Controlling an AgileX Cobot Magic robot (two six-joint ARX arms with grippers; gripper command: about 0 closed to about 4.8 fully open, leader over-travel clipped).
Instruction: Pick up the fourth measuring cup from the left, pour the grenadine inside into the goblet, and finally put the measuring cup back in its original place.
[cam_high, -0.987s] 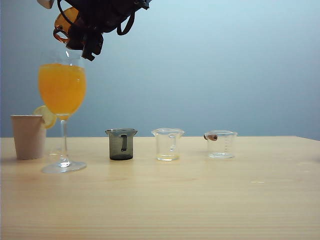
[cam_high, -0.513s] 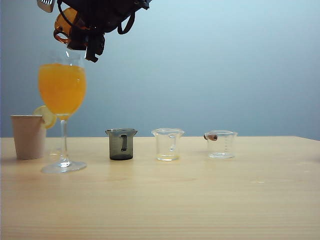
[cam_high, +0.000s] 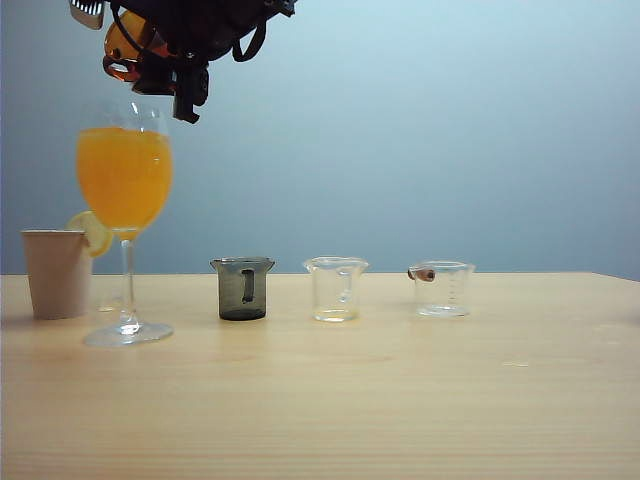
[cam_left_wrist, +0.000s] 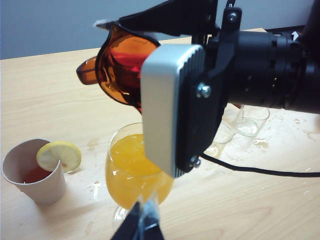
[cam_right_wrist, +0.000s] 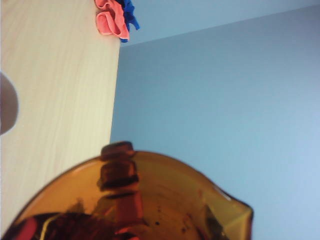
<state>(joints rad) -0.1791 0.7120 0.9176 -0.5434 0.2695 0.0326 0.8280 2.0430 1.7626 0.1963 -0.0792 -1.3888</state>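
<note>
High at the exterior view's top left, my right gripper (cam_high: 150, 60) is shut on the fourth measuring cup (cam_high: 120, 45), amber with a side handle. The cup (cam_left_wrist: 107, 70) is tipped lip-down above the goblet (cam_high: 125, 190), which stands on the table nearly full of orange drink. Dark red grenadine (cam_left_wrist: 132, 55) shows inside the cup. In the right wrist view the amber cup (cam_right_wrist: 165, 195) fills the foreground. My left gripper (cam_left_wrist: 142, 225) shows only as dark fingertips close together in front of the goblet (cam_left_wrist: 137, 165), apart from it, with nothing seen in them.
A beige paper cup (cam_high: 55, 272) with a lemon slice (cam_left_wrist: 59, 155) stands left of the goblet. To its right a smoky grey cup (cam_high: 242, 288) and two clear cups (cam_high: 336, 288) (cam_high: 442, 288) stand in a row. Wet spots lie on the table, and a black cable (cam_left_wrist: 260, 172) hangs from the right wrist camera above it.
The right wrist has rolled a little, tipping the amber cup further over the goblet. Everything on the table stays where it was.
</note>
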